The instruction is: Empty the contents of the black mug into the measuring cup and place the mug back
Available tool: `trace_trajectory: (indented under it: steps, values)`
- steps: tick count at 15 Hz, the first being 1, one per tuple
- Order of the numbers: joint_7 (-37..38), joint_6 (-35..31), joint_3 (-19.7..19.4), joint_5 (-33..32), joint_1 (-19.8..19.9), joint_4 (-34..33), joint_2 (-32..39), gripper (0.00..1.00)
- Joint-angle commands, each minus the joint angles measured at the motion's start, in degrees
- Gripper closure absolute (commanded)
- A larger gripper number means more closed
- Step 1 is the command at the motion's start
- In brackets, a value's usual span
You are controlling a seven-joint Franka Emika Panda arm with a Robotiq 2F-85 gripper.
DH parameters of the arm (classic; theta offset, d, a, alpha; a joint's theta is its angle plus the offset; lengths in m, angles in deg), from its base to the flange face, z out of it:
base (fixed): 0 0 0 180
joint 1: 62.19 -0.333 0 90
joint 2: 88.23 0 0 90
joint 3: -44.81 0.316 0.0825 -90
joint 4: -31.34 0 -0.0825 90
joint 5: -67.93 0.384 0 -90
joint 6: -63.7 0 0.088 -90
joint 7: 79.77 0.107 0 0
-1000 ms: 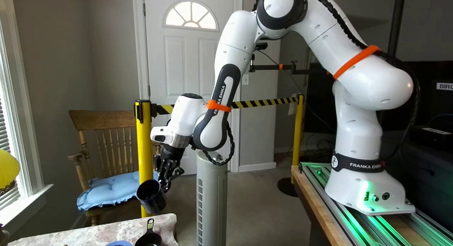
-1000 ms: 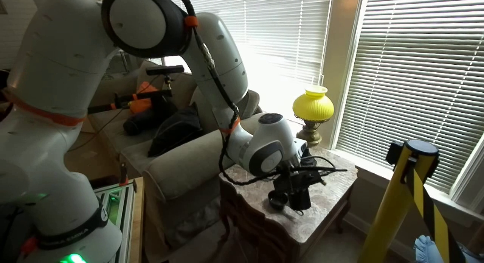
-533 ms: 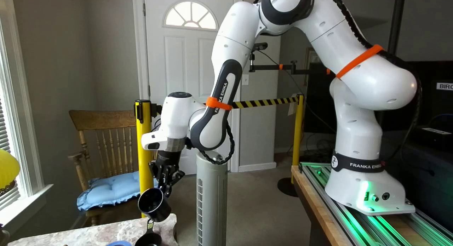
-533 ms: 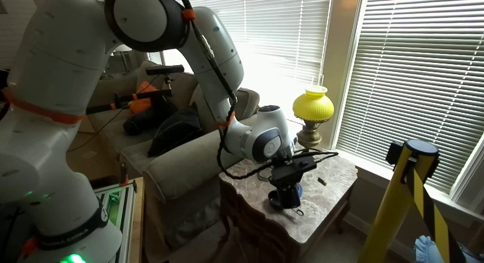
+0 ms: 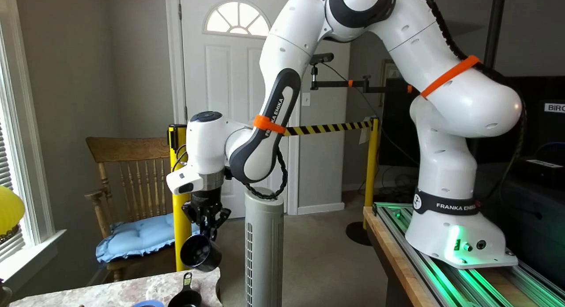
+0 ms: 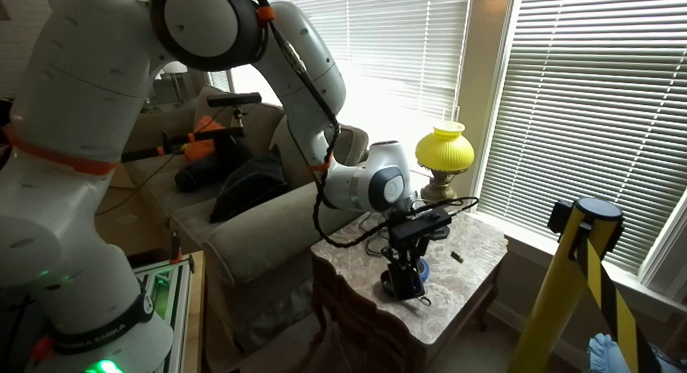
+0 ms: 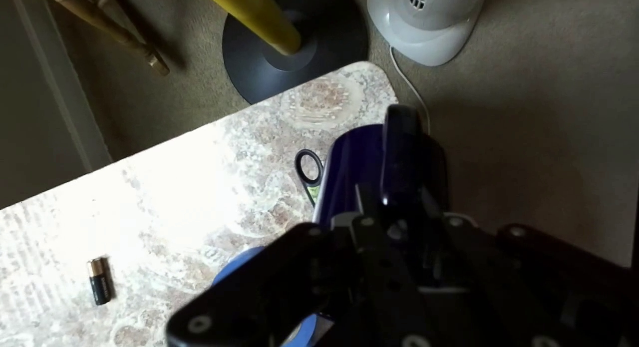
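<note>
The black mug [image 5: 202, 254] hangs from my gripper [image 5: 209, 233], tilted on its side with its mouth toward the camera and left. In an exterior view the mug [image 6: 408, 284] is over the table's near end. In the wrist view my gripper [image 7: 394, 199] is shut on the handle of the mug [image 7: 349, 167]. The contents cannot be made out. The black measuring cup [image 5: 185, 298] stands on the table below and left of the mug. The cup [image 6: 387, 282] is partly hidden behind it, and only its handle [image 7: 313, 192] shows in the wrist view.
The marble-topped table [image 5: 110, 293] holds a blue ring [image 6: 424, 269] beside the cup and a battery [image 6: 457, 257]. An oil lamp [image 6: 444, 150] stands at its far end. A tower fan [image 5: 264, 245] and a yellow post [image 5: 180, 196] stand close to the arm.
My wrist has swung more upright. The mug has moved right and slightly down in an exterior view, its mouth turning more toward the camera. The handle stays gripped.
</note>
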Motion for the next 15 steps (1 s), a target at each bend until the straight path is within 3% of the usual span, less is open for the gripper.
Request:
trace_trajectory:
  steps: [1,15]
  values:
    - [-1.0,5.94,-0.09,-3.86,-0.89,-2.66,-0.64,0.95]
    - [0.68,23.79,2.92,-16.09,-4.91,-10.32,2.32,0.95]
